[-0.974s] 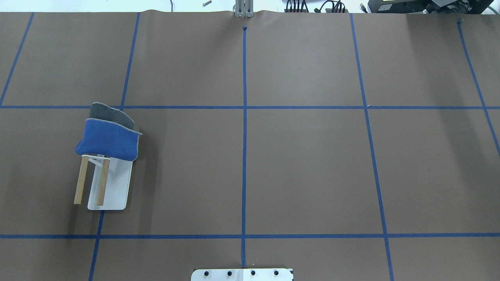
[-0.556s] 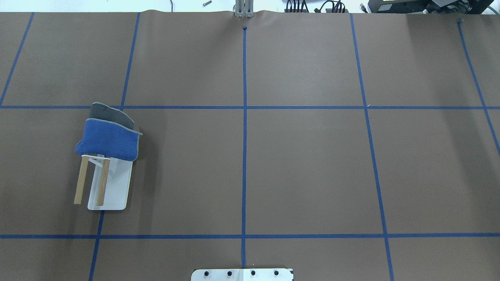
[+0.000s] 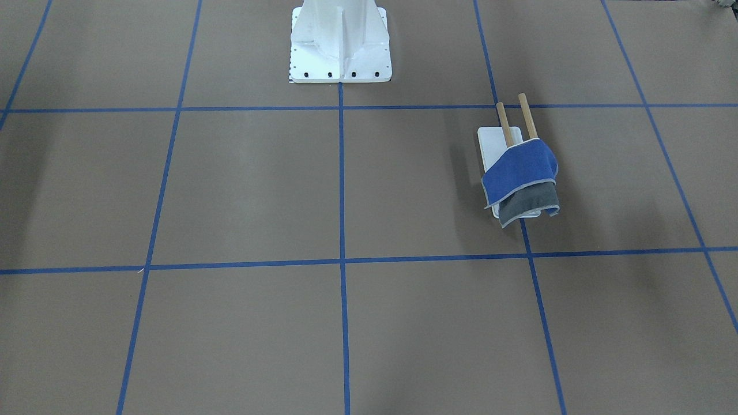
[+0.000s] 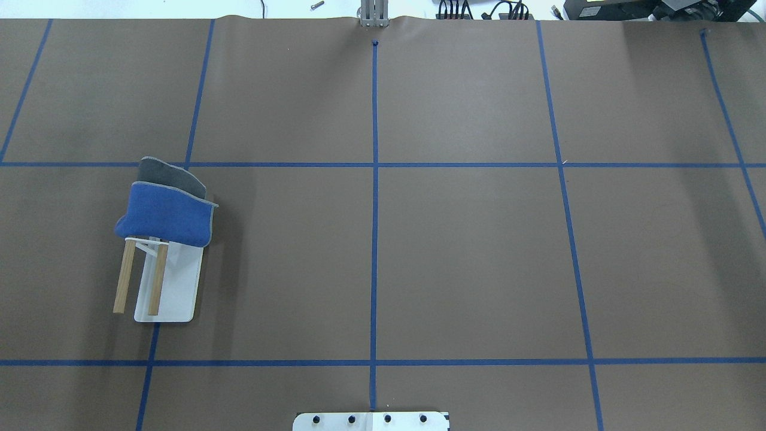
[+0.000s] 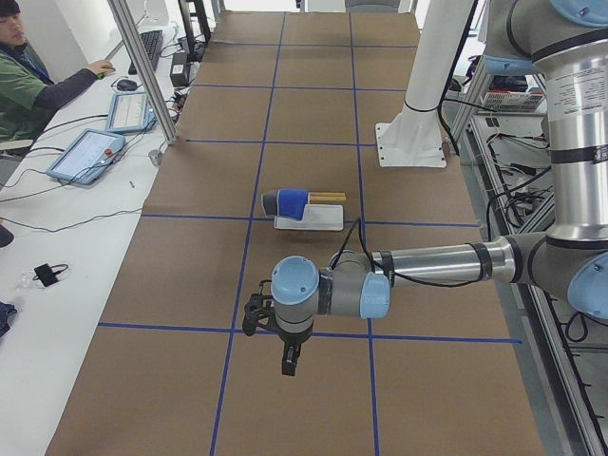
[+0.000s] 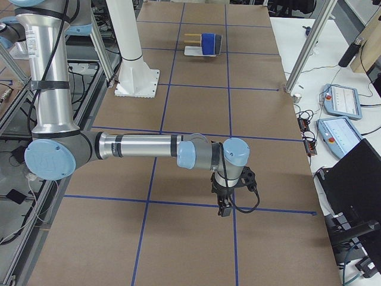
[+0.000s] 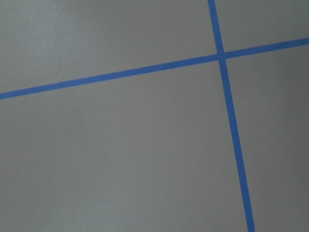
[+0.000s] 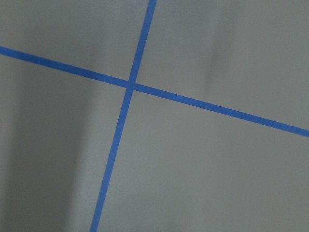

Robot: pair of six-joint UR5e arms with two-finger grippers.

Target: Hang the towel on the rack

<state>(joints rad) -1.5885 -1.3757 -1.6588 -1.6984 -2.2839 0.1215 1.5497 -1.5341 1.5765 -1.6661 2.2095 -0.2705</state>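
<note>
In the left side view, the left arm (image 5: pixel 437 264) stretched level from 3 o'clock toward 9 o'clock, and the left gripper (image 5: pixel 289 365) pointed down at 6 o'clock. In the right side view, the right arm (image 6: pixel 143 145) ran from 9 toward 3 o'clock, and the right gripper (image 6: pixel 225 210) hung likewise. Both grippers were open.
</note>
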